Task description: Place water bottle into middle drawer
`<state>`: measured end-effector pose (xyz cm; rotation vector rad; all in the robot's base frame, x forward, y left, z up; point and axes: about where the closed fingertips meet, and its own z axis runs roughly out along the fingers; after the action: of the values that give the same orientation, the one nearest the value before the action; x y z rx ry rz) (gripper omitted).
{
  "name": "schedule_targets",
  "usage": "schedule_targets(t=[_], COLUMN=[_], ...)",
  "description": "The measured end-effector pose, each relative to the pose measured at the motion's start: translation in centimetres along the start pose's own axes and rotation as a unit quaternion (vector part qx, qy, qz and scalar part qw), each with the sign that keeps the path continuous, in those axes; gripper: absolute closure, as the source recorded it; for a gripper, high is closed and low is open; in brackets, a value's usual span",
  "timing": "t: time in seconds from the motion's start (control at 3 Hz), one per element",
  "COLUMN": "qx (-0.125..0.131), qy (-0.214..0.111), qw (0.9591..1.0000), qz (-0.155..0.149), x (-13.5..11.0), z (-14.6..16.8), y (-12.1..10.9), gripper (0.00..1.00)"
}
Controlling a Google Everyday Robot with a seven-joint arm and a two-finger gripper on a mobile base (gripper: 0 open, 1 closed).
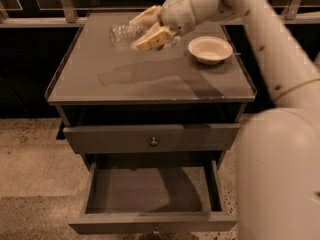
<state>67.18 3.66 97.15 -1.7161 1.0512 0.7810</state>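
Observation:
The water bottle (121, 35) is clear and ribbed, and lies sideways between the fingers of my gripper (142, 29). The gripper is shut on the bottle and holds it above the back middle of the cabinet top (100, 84), and its shadow falls farther forward. The middle drawer (150, 191) is pulled open below, low at the cabinet's front. Its grey tray floor is bare and its front panel (150, 223) runs along the bottom edge of the view.
A round cream bowl (210, 49) stands on the cabinet top at the right, close to the gripper. The upper drawer (153, 139) is shut, with a brass knob. My arm (280, 134) fills the right side. Speckled floor lies to the left.

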Motion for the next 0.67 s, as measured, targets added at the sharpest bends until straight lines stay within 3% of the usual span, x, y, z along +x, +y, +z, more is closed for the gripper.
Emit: schedule_targets(t=[0.33,0.67], qx=[0.045,0.045], qy=[-0.005,-0.005], qw=[0.9989,0.9989], qz=[-0.010,-0.010], x=[-3.72,-3.72], z=[-2.85,-2.85], y=[0.50,0.50], gripper=[1.00,1.00])
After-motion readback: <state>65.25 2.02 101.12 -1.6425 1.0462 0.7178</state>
